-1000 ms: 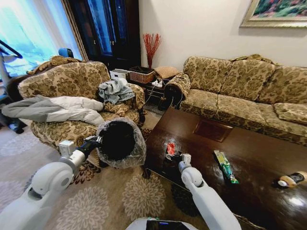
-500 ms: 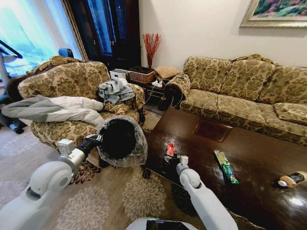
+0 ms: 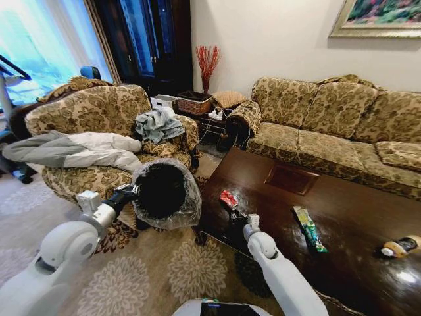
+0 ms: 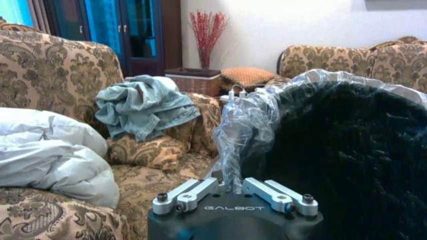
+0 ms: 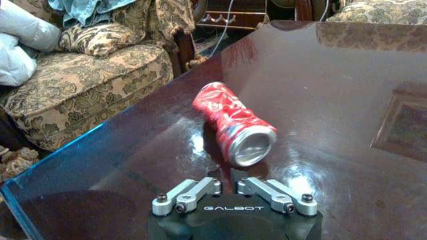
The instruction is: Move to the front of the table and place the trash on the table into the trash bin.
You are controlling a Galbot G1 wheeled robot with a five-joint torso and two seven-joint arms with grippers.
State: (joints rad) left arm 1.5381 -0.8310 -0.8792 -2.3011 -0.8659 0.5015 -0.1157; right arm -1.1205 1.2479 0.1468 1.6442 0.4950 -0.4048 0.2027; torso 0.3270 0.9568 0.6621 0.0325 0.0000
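My left gripper (image 3: 133, 191) is shut on the bag-lined rim of the black trash bin (image 3: 164, 191), holding it tilted off the table's left end. The left wrist view shows that gripper (image 4: 233, 187) pinching the crinkly bag at the bin (image 4: 347, 150). A crushed red can (image 3: 228, 199) lies on its side near the left corner of the dark table (image 3: 342, 197). My right gripper (image 3: 235, 216) sits just behind the can, shut and holding nothing. In the right wrist view the can (image 5: 233, 125) lies free on the table (image 5: 320, 75), ahead of the gripper (image 5: 227, 175). A green wrapper (image 3: 308, 227) and a tan bottle-like piece (image 3: 401, 246) lie farther right.
An armchair (image 3: 92, 131) piled with clothes stands behind the bin. A patterned sofa (image 3: 329, 112) runs along the far side of the table. A wicker basket (image 3: 195, 103) sits in the corner. Flowered carpet (image 3: 151, 270) lies in front.
The red can has shifted a little away from my right gripper toward the table's left corner and now lies on its side. The left arm and bin have barely moved.
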